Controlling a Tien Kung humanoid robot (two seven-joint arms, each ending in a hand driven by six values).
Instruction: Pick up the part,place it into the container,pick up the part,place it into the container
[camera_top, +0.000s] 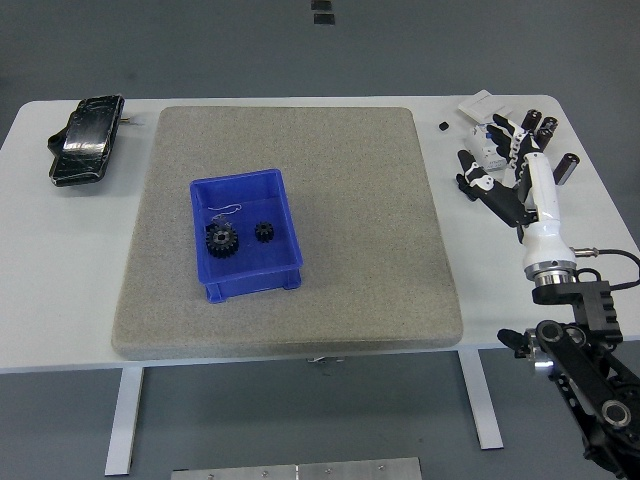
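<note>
text: none legible | white breaker unit (487, 145): markings too small to read | white card (477, 105) at table's far right: nothing readable on it | blue container (245, 234): no label shows | black device (85, 139) at far left: glare on its face, no print made out

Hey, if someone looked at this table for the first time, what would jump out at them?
Probably the blue container on the grey mat at the table's middle, holding two black gears. Next, the robot's white right hand, fingers spread, over the clutter of small parts at the far right corner. A black pouch lies at the far left.
</note>
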